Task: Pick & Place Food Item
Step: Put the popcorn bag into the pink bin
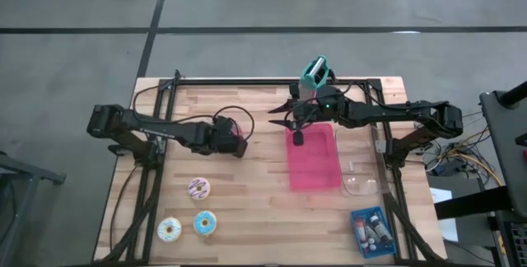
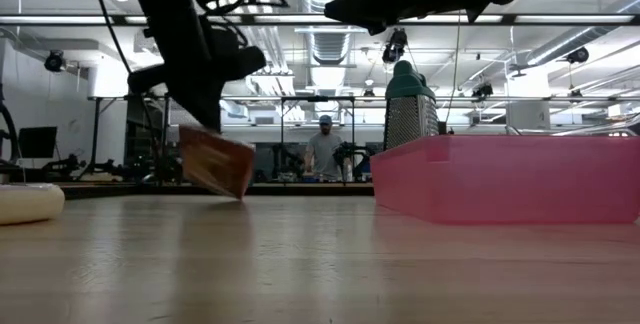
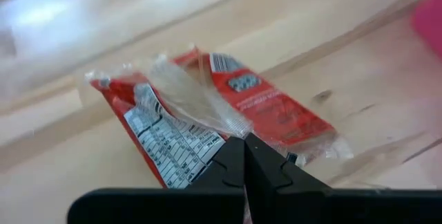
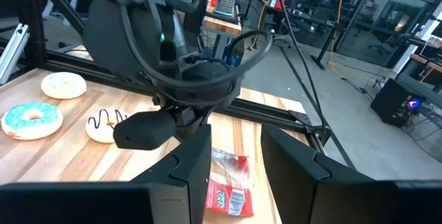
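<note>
Pinching the red snack packet [image 3: 228, 117] by its clear edge, the left gripper [image 3: 244, 156] lifts it above bare wood.

The desk [image 1: 247, 209] is pale wood in long planks with a black frame. The snack packet [image 3: 228, 113] is red with a white panel of black print and clear crimped ends. The bin [image 1: 313, 158] is bright pink. One donut [image 1: 198, 188] is white with dark squiggles, one [image 1: 205, 222] blue-iced with specks, one [image 1: 169, 230] pale cream. The grater [image 1: 314, 72] has a teal handle. The box [image 1: 373, 231] is blue. Both arms are black.
</note>
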Tool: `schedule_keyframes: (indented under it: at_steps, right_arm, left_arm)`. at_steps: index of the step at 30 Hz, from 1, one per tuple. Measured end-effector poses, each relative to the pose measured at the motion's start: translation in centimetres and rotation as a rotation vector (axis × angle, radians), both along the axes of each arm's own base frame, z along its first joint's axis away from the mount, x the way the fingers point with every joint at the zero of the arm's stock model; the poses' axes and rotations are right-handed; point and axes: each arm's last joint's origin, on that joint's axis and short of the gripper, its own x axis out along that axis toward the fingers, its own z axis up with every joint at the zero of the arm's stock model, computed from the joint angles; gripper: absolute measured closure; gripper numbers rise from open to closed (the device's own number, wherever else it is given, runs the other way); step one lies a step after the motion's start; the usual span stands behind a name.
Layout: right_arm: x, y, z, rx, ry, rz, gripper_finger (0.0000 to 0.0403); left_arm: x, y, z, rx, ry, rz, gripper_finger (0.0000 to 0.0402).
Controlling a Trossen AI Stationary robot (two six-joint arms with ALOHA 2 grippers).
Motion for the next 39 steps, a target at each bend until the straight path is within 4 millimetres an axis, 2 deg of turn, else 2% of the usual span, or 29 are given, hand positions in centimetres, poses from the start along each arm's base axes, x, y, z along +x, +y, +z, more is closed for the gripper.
schedule_keyframes:
  at_steps: [8,16,32,39]
  right_arm:
    - [0.0,0.0,0.0,0.000,0.000,0.000,0.0282]
    - [0.0,0.0,0.0,0.000,0.000,0.000,0.0282]
    - [0.0,0.0,0.0,0.000,0.000,0.000,0.0282]
    - [0.0,0.0,0.0,0.000,0.000,0.000,0.0282]
  left_arm:
    - [1.1,-1.5,1.0,0.169,-0.052,-0.138,0.0401]
    - [1.6,-2.4,1.4,0.235,-0.068,-0.225,0.0401]
    - [4.2,-4.7,3.4,0.524,-0.135,-0.616,0.0401]
    - [4.5,-5.1,2.5,0.612,-0.229,-0.743,0.0401]
